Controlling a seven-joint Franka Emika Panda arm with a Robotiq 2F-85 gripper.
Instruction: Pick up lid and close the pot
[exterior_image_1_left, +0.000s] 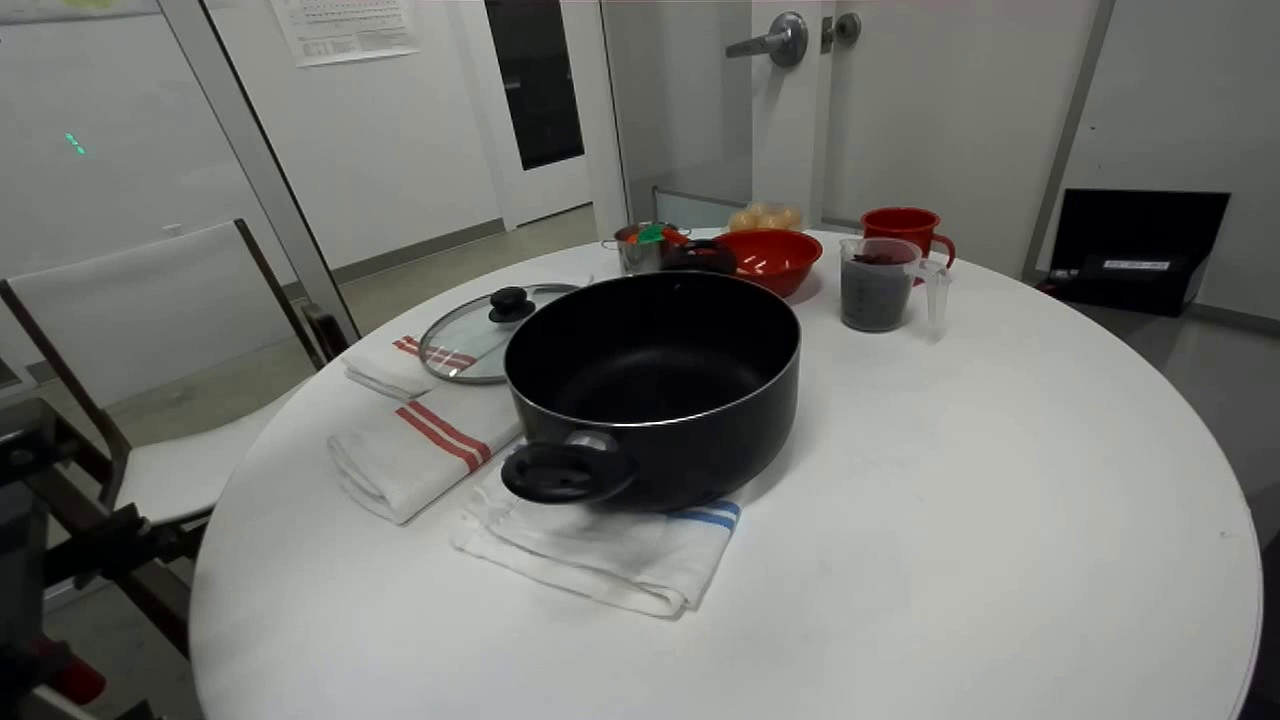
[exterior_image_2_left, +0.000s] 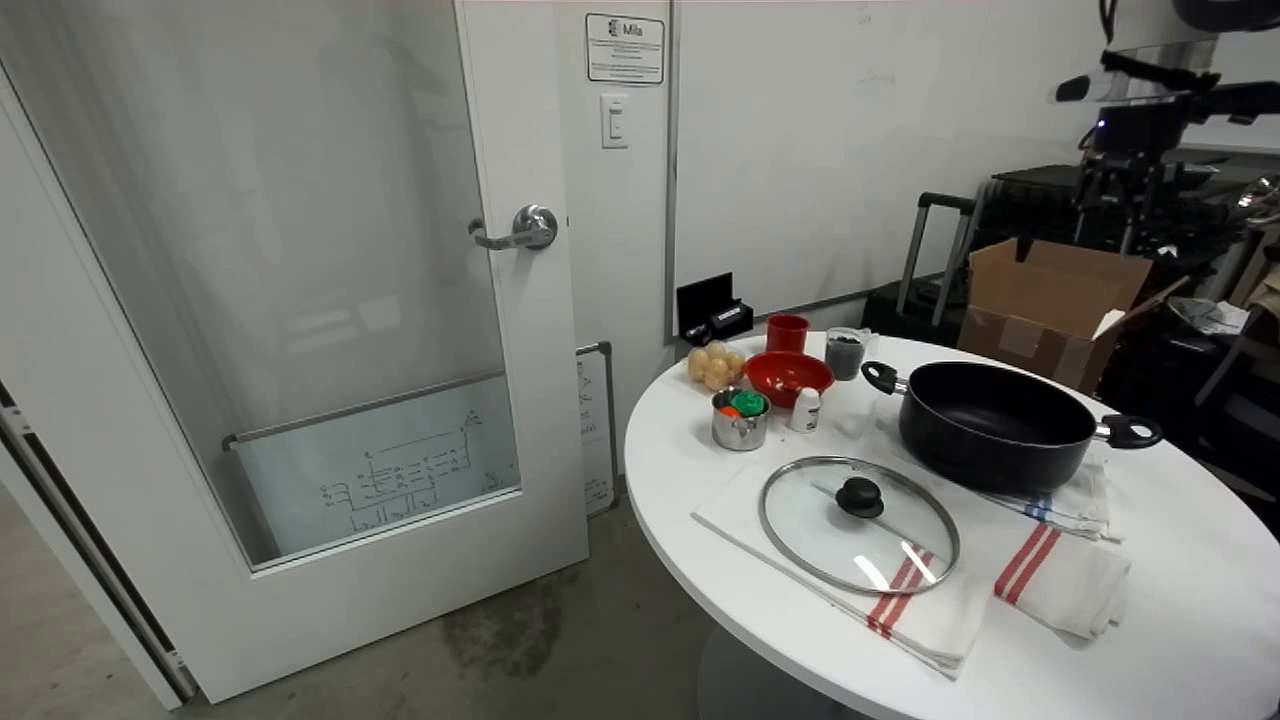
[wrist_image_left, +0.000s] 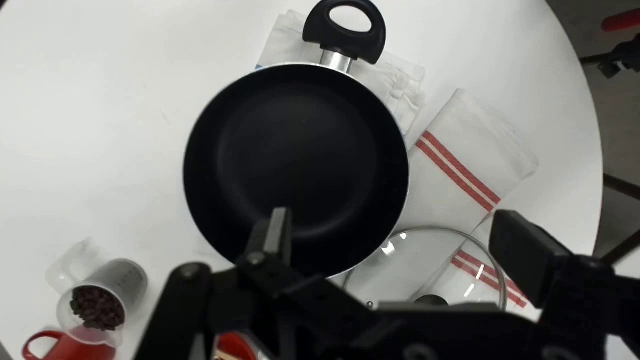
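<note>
While the gripper (wrist_image_left: 392, 222) is hanging unclenched, the wrist view alone is showing separate dark pieces (wrist_image_left: 97, 307) in the measuring cup (wrist_image_left: 126, 277), lower left. In an exterior view the lid (exterior_image_2_left: 858, 500) is lying on a towel (exterior_image_2_left: 935, 625) at lower right, the white table (exterior_image_2_left: 1190, 610) is bearing the pot (exterior_image_2_left: 980, 462) beyond, and a cardboard box (exterior_image_2_left: 1045, 325) is sitting behind.

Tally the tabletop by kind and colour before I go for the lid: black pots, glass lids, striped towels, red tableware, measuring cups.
Black pot: 1
Glass lid: 1
Red-striped towels: 2
Blue-striped towel: 1
Red bowl: 1
Red mug: 1
Measuring cup: 1
Total: 8
</note>
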